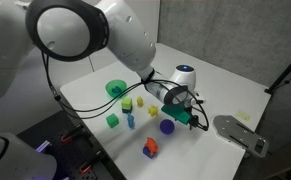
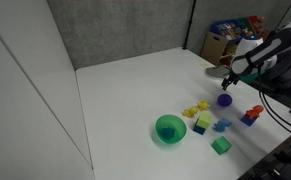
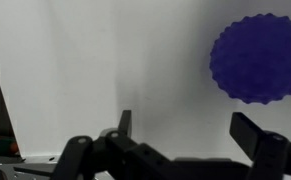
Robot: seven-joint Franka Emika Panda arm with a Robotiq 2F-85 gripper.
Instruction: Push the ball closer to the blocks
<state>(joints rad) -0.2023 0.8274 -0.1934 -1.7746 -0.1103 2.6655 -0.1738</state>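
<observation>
The purple-blue ball point(image 1: 167, 126) lies on the white table, a short way from the blocks. It also shows in the other exterior view point(image 2: 225, 100) and at the upper right of the wrist view point(image 3: 257, 57). The blocks, small green, yellow and blue pieces point(image 1: 130, 112), lie scattered between the ball and the green bowl, as also seen in an exterior view point(image 2: 205, 118). My gripper point(image 1: 192, 120) hangs just beside and above the ball, on the side away from the blocks. Its jaws point(image 3: 190, 130) are open and empty, and the ball lies beyond them, not between them.
A green bowl point(image 1: 116, 88) stands behind the blocks, also in an exterior view point(image 2: 169, 128). A red, orange and blue block point(image 1: 150, 148) lies near the table's front edge. A grey pad point(image 1: 240, 133) sits on the table, at its side edge. Cluttered boxes point(image 2: 230, 40) stand behind the table.
</observation>
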